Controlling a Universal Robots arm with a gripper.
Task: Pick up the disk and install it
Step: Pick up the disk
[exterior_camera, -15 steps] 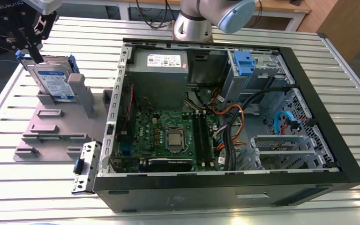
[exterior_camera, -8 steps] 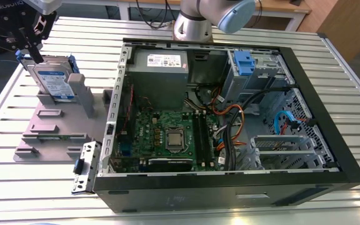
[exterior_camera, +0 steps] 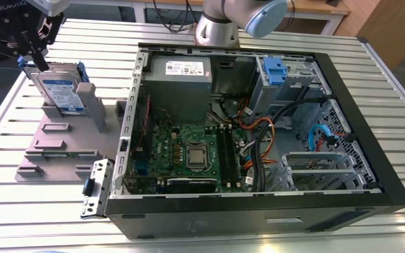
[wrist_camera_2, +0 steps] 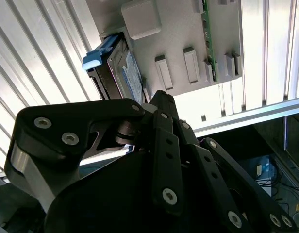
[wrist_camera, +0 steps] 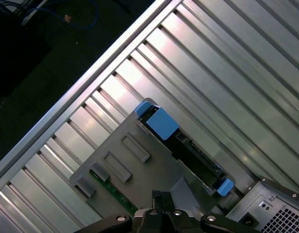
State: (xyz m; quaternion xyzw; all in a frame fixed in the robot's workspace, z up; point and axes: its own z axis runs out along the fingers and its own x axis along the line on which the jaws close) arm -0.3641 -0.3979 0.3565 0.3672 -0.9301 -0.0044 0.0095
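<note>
One claw (exterior_camera: pixel 37 57) — at one upright disk (exterior_camera: pixel 61 92).

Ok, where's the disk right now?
The disk stands on edge in the grey holder at the exterior view's left, beside the open computer case, with the gripper just above and to one side of it.

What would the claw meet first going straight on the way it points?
Most likely the grey holder's base, beside the disk; the claw points down on the disk's label side.
</note>
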